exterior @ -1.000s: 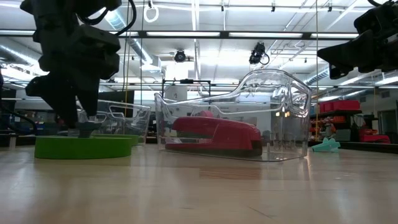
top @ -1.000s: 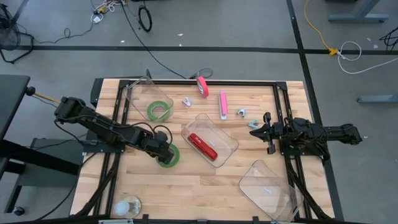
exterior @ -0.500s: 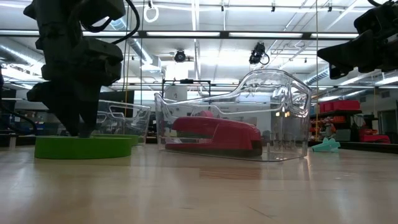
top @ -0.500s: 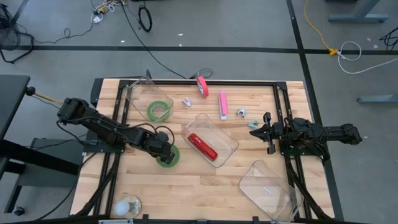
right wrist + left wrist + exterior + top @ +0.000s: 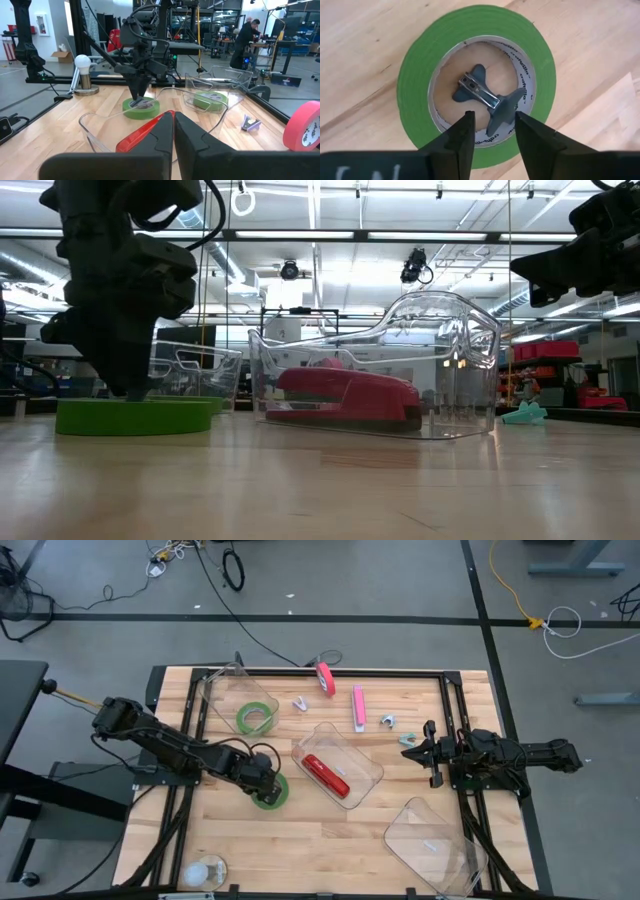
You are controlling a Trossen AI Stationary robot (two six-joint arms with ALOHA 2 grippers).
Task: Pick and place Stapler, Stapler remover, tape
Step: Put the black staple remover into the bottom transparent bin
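Note:
A green tape roll (image 5: 415, 75) lies flat on the table (image 5: 330, 840), left of centre (image 5: 276, 796). A dark blue-grey staple remover (image 5: 477, 90) lies inside its hole. My left gripper (image 5: 493, 117) is open and points down into the ring (image 5: 128, 390), its fingertips on either side of the remover's near wing (image 5: 501, 106). A red stapler (image 5: 326, 774) lies in a clear bin (image 5: 366, 762) at the table's middle. My right gripper (image 5: 428, 753) waits shut at the right, above the table. My left gripper comes from above, pointing down, with its open fingers (image 5: 466, 131) astride the staple remover's near wing (image 5: 501, 106) inside the tape ring. I cannot tell whether the fingers touch the remover or the tape.
A second green tape (image 5: 256, 718) lies in a clear bin at the far left. A pink tape (image 5: 325, 677), a pink bar (image 5: 358, 707), a small white remover (image 5: 300, 703) and a teal remover (image 5: 408, 739) lie at the far side. A clear bin (image 5: 430, 835) stands near right.
My left gripper has come down a little over the green tape roll, and its fingertips now reach into the ring. The tape and the remover have stayed in place.

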